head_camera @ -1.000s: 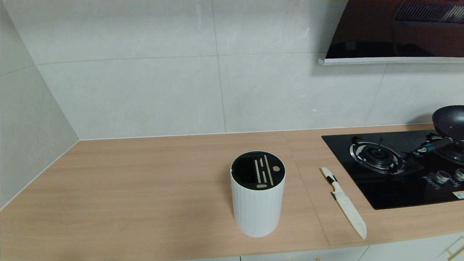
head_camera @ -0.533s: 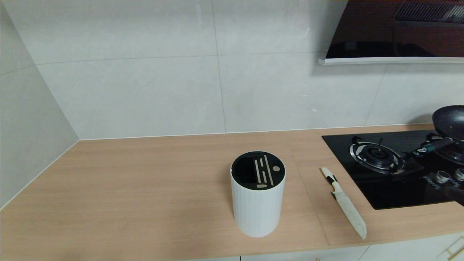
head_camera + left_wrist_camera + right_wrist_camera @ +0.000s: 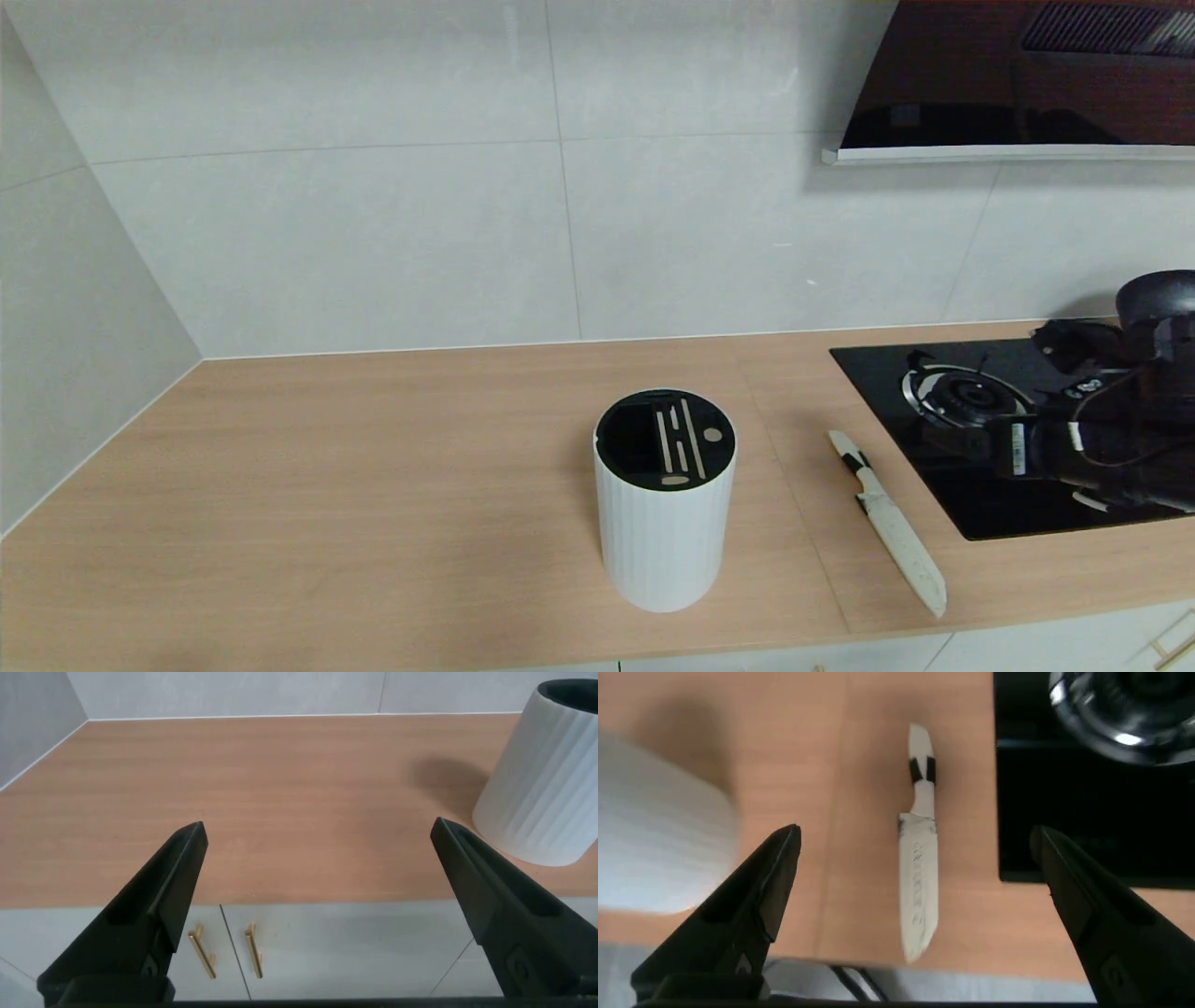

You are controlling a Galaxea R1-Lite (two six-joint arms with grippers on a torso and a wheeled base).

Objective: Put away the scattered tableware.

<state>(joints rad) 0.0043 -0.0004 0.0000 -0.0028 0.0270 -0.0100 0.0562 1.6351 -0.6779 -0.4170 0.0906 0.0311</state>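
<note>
The left claw (image 3: 318, 826) and right claw (image 3: 915, 838) have matte black wedge fingers. Behind the right claw is a black arm (image 3: 1125, 476) with a looped cable (image 3: 1092, 397) and a white label (image 3: 1018, 450).

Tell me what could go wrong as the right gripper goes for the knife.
The knife lies flat, its tip close to the front edge of the counter; a glancing touch from the open right gripper could slide it off. The holder has narrow slots, so a tilted blade might jam or tip it.
</note>
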